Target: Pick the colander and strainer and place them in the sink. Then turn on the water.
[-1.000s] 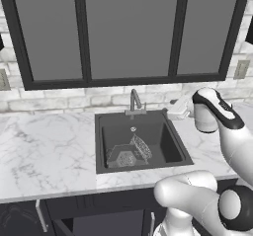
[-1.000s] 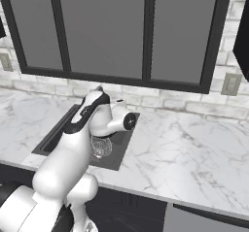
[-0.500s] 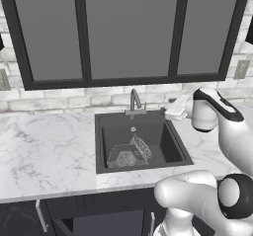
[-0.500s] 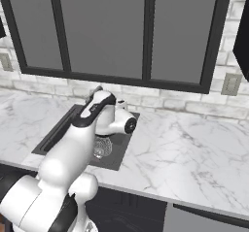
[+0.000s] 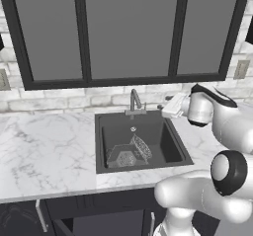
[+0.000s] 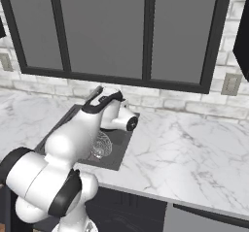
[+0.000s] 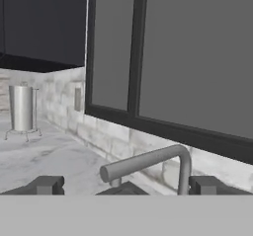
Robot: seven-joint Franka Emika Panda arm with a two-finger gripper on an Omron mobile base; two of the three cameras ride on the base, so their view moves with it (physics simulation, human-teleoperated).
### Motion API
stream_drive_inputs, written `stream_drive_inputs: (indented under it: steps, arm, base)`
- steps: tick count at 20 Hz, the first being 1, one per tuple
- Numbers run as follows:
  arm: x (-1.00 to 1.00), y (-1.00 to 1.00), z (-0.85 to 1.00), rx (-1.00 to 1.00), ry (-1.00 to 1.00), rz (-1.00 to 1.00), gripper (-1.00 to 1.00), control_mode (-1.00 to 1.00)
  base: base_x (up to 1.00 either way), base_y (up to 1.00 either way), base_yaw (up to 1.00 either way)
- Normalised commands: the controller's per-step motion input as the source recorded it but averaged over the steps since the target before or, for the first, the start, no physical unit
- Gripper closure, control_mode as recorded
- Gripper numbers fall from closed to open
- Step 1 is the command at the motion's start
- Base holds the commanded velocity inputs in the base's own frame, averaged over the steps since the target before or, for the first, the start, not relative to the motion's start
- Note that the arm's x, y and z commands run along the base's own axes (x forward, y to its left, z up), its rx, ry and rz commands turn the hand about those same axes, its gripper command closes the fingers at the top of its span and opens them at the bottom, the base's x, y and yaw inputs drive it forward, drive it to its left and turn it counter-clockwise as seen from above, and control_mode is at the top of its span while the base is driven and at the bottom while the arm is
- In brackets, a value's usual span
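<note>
Arm: 1 white Franka Panda with dark joints, rising from the lower right of the left base view, elbow bent, forearm reaching forward and leftward at roughly horizontal. Wrist: turned sideways, hand level. Gripper (image 7: 126, 184): 2 dark finger tips (image 7: 47, 184) standing far apart at the bottom of the hand view, jaws spread wide, nothing between them. Hand body (image 5: 174, 105) white, pointing left.

Dark-framed window (image 5: 131, 32) above a pale brick wall (image 5: 59, 99); white marble counter (image 5: 44, 156); wall outlet (image 6: 232, 84); dark lower cabinets (image 5: 99, 220).
</note>
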Motion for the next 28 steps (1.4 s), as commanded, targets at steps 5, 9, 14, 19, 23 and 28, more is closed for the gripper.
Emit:
stream_drive_inputs:
  steps: [5,9,14,19,23,28]
  arm:
    - [0.25,0.00,-0.05,0.00,0.04,0.00,-1.00,-1.00]
    - [0.27,0.00,-0.09,0.00,0.02,0.00,-1.00,-1.00]
    - [0.25,0.00,-0.17,0.00,0.02,0.00,-1.00,-1.00]
    - [0.18,0.00,-0.29,0.00,0.00,0.00,-1.00,-1.00]
    - [0.14,0.00,-0.29,0.00,0.00,0.00,-1.00,-1.00]
    - [0.15,0.00,-0.19,0.00,0.00,0.00,-1.00,-1.00]
  base:
    - [0.00,0.00,0.00]
    - [0.00,0.00,0.00]
    - [0.00,0.00,0.00]
    - [0.00,0.00,0.00]
    - [0.00,0.00,0.00]
    - [0.00,0.00,0.00]
